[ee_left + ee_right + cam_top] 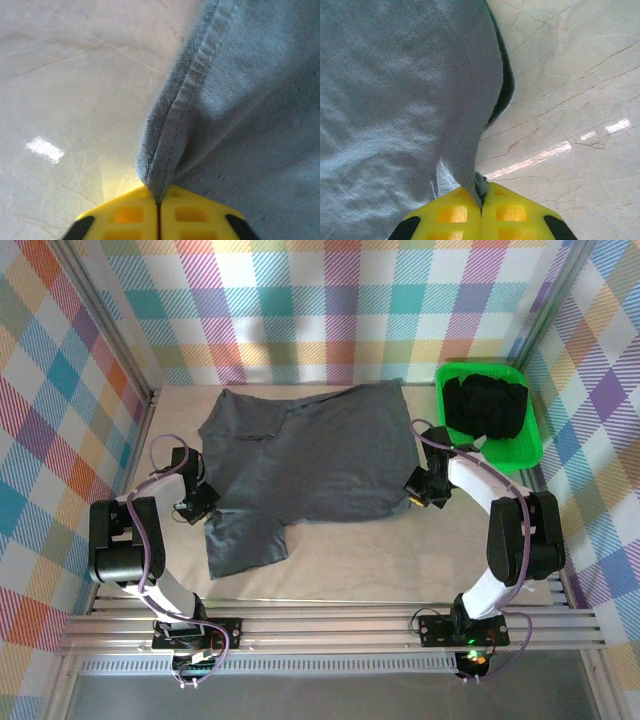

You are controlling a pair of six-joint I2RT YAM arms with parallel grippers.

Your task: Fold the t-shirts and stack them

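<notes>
Slate-grey cloth covers the middle of the pale table [400, 560]: one slate-grey t-shirt [310, 460] lies spread and rumpled, its far edge close to the back wall and one flap trailing toward the near side on the left.

The left gripper [203, 502] sits at the shirt's left edge. From its wrist camera, the left gripper's [158, 199] yellow fingers are pressed together with the stitched hem [180, 100] pinched between them, and the fabric rises from the tips in a tight ridge.

The right gripper [414, 496] is at the shirt's right edge. Its wrist view shows the right gripper [481, 199] likewise clamped on a small bunch of the grey cloth, with bare tabletop to the right of it.

Over at the far right corner stands a green tray [530, 448], and a crumpled heap of black t-shirts [485, 405] lies inside it, well apart from the grey one.
</notes>
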